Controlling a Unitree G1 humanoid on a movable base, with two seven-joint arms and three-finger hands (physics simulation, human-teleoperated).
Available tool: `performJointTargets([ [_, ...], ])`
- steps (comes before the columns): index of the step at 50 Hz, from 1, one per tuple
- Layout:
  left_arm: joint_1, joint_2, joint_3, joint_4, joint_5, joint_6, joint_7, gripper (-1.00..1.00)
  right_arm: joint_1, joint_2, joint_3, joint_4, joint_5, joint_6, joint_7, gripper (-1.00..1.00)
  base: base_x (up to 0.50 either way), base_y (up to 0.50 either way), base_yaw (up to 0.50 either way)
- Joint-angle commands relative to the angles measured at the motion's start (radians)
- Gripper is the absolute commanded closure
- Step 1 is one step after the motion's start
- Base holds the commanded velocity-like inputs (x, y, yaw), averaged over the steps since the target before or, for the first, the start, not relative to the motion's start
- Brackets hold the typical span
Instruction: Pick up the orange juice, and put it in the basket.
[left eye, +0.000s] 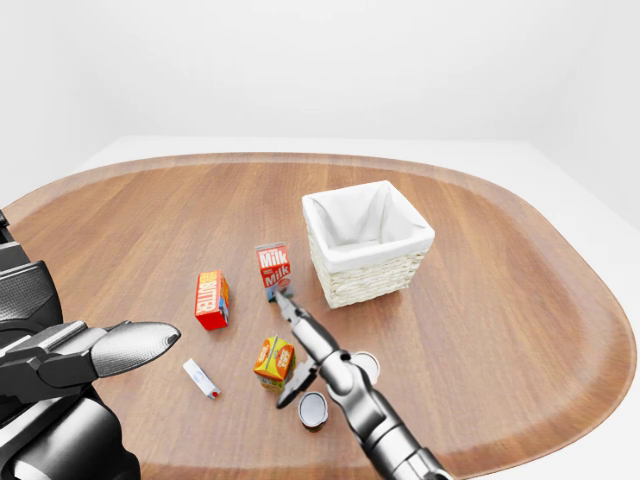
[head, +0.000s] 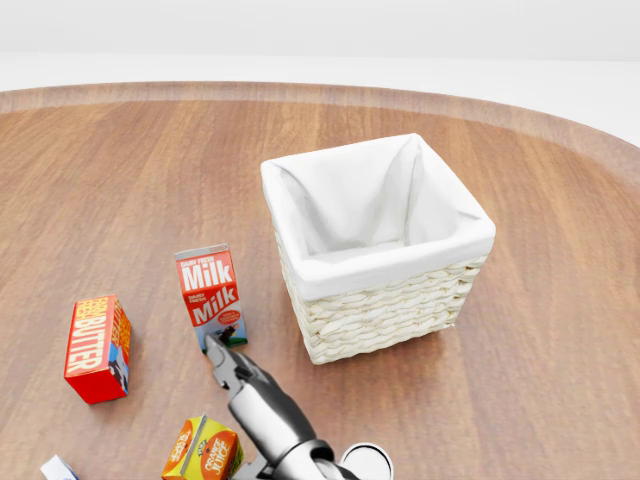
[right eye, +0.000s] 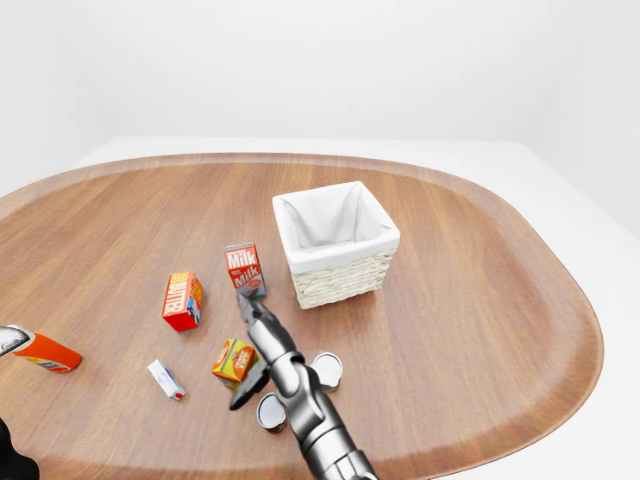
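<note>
The right hand (left eye: 296, 345) hovered beside the orange juice (left eye: 273, 361), fingers spread apart, near the table's (left eye: 500, 290) bottom edge; the basket (left eye: 367, 241) stood mid-table.

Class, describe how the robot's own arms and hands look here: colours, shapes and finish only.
The right arm is jointed, glossy silver-grey metal, ending in a right hand with slim dark pointed fingers. The left hand shows black casing and a smooth, tapered silver finger. No cables or markings show.

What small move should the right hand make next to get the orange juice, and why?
Probably swing left and down: the right hand is open, its top finger reaching toward the milk carton, while the orange juice stands ungrasped just left of it, well short of the basket.
</note>
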Motion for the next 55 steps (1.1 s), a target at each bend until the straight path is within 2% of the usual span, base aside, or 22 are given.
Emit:
performJointTargets([
  [1, 0.000, 0.000, 0.000, 0.000, 0.000, 0.000, 0.000, -1.00, -0.011, 0.009, -0.003, 0.033, -0.006, 0.000, -0.007, -1.00, 0.00, 0.00, 0.00],
  [33, 0.000, 0.000, 0.000, 0.000, 0.000, 0.000, 0.000, -1.00, -0.049, 0.008, -0.031, 0.083, -0.004, 0.000, -0.017, -1.00, 0.00, 0.00, 0.00],
  [55, 0.000, 0.000, 0.000, 0.000, 0.000, 0.000, 0.000, -1.00, -0.193, 0.048, -0.084, 0.342, -0.001, 0.000, -0.095, -1.00, 0.00, 0.00, 0.00],
])
